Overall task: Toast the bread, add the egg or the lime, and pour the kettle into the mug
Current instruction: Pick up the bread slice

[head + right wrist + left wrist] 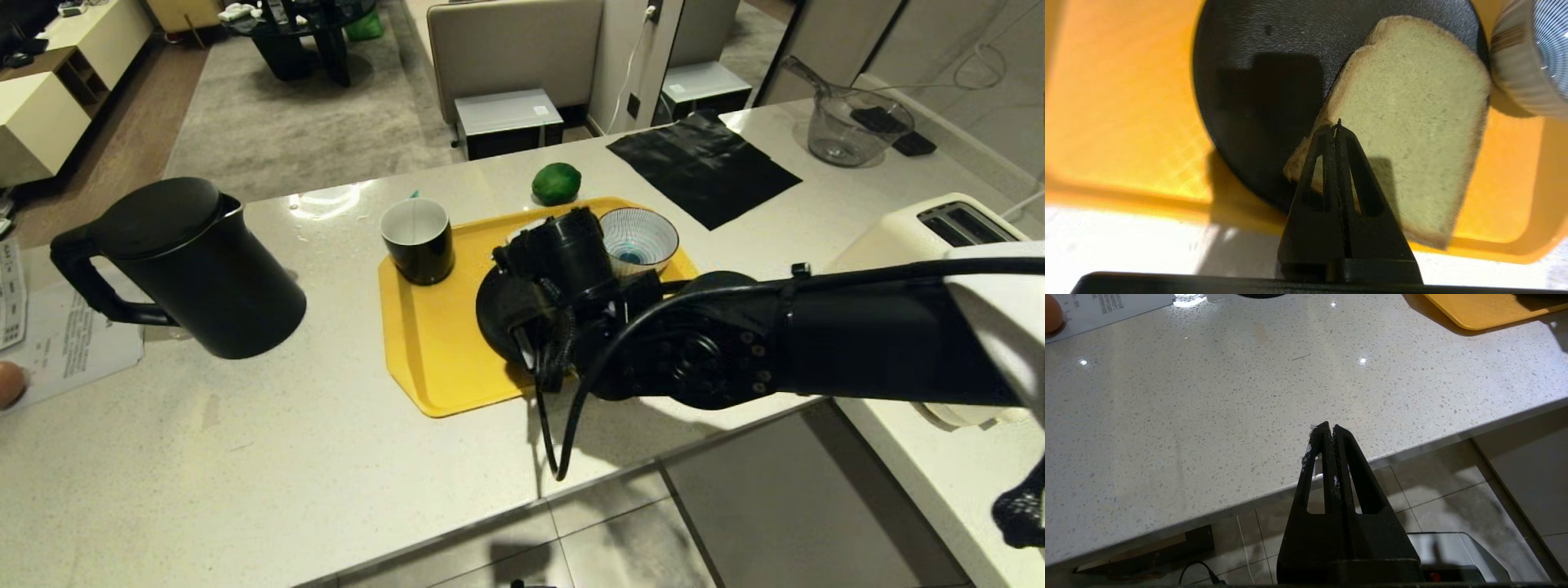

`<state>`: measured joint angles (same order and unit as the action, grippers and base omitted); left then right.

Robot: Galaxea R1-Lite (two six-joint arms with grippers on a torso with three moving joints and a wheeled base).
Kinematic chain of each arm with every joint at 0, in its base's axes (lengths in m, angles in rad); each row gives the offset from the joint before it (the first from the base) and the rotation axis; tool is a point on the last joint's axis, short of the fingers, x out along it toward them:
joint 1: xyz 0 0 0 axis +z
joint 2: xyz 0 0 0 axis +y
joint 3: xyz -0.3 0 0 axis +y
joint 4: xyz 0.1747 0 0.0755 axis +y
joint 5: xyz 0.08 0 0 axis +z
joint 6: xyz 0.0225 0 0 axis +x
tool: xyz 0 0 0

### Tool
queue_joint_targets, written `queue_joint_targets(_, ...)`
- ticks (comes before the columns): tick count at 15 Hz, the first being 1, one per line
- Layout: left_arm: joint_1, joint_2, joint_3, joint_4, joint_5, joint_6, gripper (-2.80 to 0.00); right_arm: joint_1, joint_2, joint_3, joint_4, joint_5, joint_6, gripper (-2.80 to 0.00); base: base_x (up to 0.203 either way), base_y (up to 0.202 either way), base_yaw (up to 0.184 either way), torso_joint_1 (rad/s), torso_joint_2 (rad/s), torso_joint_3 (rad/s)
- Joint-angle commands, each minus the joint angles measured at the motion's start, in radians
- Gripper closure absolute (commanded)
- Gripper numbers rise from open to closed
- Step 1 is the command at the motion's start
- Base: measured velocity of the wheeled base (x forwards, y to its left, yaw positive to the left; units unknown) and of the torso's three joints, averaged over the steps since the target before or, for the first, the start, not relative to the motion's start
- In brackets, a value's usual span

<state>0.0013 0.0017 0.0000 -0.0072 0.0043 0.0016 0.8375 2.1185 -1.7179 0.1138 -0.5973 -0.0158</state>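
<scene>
Counter holds everything. Kettle stands at the left end, well apart from the yellow tray, handle outward. Toaster is on the right, slots up, partly cut off by the arm. Tray carries mug, striped bowl and black plate, grouped for serving. Bread is held over the plate, overhanging its rim. Lime sits just behind the tray. Right pincer hovers over the plate, closed, gripping the bread by its edge, likely about to set it down. Left pincer is closed and empty at the counter edge, parked. In the head view the arm hides the bread.
</scene>
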Motion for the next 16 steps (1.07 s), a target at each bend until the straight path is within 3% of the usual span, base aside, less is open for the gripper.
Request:
queue_joint_targets(1,0.000,0.000,0.000,0.000,0.000,0.000,0.00,0.002,-0.123,-0.002,0.129,0.041,-0.009,0.00,0.000,0.000,0.000,0.000,0.00,0.000)
queue_joint_targets(4,0.000,0.000,0.000,0.000,0.000,0.000,0.00,-0.047,-0.235,-0.007,0.420,0.173,-0.006,0.00,0.000,0.000,0.000,0.000,0.00,0.000)
queue_joint_targets(8,0.000,0.000,0.000,0.000,0.000,0.000,0.00,-0.160,-0.260,0.003,0.439,0.333,0.081,0.00,0.000,0.000,0.000,0.000,0.00,0.000)
queue_joint_targets(11,0.000,0.000,0.000,0.000,0.000,0.000,0.00,-0.230,-0.253,-0.006,0.439,0.522,0.148,0.00,0.000,0.000,0.000,0.000,0.00,0.000)
queue_joint_targets(13,0.000,0.000,0.000,0.000,0.000,0.000,0.00,-0.271,-0.221,-0.005,0.438,0.577,0.209,0.00,0.000,0.000,0.000,0.000,0.00,0.000)
queue_joint_targets(16,0.000,0.000,0.000,0.000,0.000,0.000,0.00,-0.340,-0.192,-0.006,0.435,0.638,0.229,0.00,0.000,0.000,0.000,0.000,0.00,0.000)
